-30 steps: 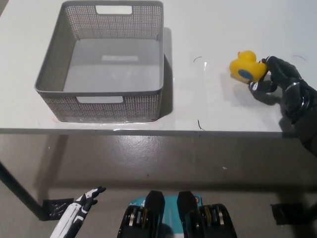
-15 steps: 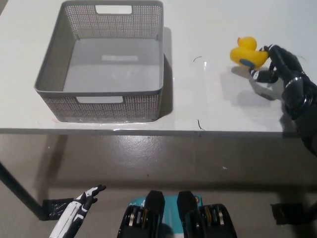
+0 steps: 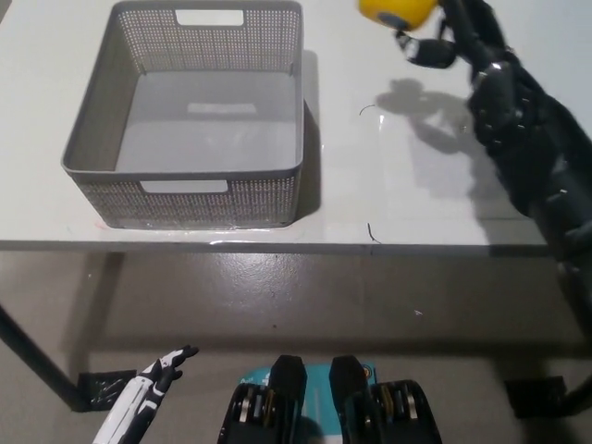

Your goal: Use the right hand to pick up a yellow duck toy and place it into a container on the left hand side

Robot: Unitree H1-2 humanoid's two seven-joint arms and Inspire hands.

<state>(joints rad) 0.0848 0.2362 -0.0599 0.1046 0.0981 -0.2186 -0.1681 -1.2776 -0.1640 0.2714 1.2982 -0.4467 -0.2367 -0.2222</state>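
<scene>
The pick is done: the right robot hand point(image 3: 462, 42) holds the duck point(image 3: 396, 11) closed in its fingers above the desk point(image 3: 407, 185), and the move into the basket point(image 3: 185, 190) is left.

No text, label, brand, number or sign can be read anywhere.

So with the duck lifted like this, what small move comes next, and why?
Probably carry the small yellow rubber duck toy leftward: the black right hand holds it above the white table, right of the empty grey perforated plastic basket.
</scene>
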